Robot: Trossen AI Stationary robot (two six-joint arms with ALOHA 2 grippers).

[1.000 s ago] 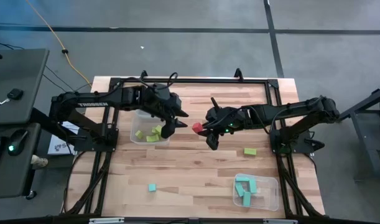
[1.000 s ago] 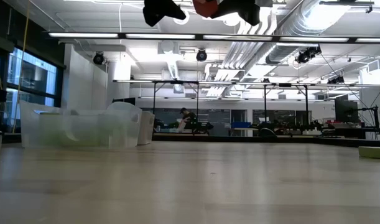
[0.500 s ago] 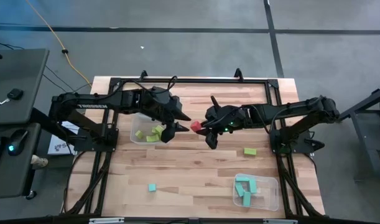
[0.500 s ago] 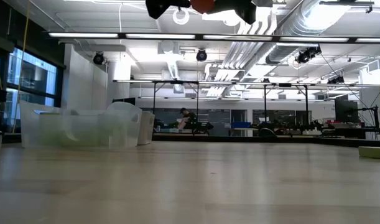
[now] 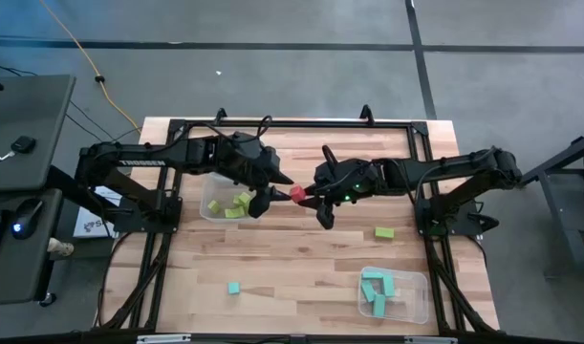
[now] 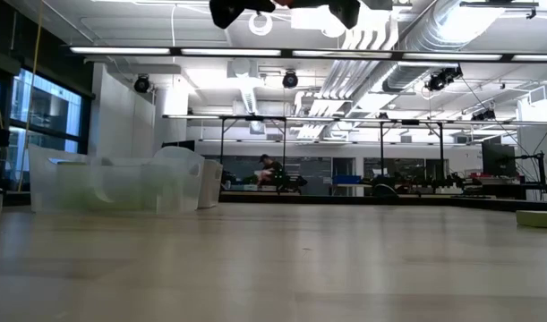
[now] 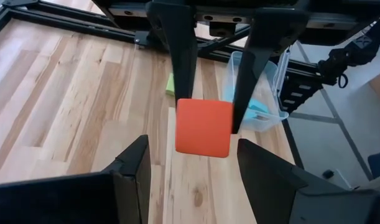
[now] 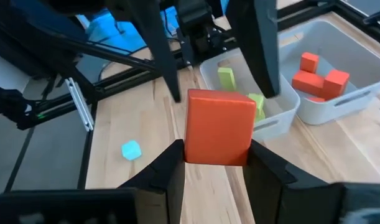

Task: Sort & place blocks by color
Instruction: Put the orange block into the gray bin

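High view, handover: the right gripper (image 5: pixel 307 194) holds a red block (image 5: pixel 298 193) in the air above the table (image 5: pixel 301 258), its fingers pinched narrow on the block's sides. The left gripper (image 5: pixel 270 187) faces it just beside the block, fingers spread.
High view, sorted so far: the green tub (image 5: pixel 215 212) sits under the left arm with lime blocks (image 5: pixel 236 204) in it. Well away from the red block, at the table's near right corner, the teal tub (image 5: pixel 418 296) holds teal blocks (image 5: pixel 376 290).
High view, loose pieces: a lime block (image 5: pixel 384 232) lies on the table to the right of the red block, and a teal cube (image 5: pixel 233 288) lies nearer the front edge.
Low view: both grippers hang at the top edge, barely in frame; a clear tub (image 6: pixel 112 185) stands on the left of the tabletop.
Left wrist view: the red block (image 7: pixel 204 127) sits between this arm's open fingers (image 7: pixel 132 163), not touched by them, clamped by the right arm's fingers (image 7: pixel 179 56).
Right wrist view: the red block (image 8: pixel 218 127) is gripped; beyond it stands a tub with red blocks (image 8: pixel 318 77).
Risk: in my judgement, if the right gripper lets go before the left closes, the block drops and may bounce into the green tub. A skewed closing could twist it loose.
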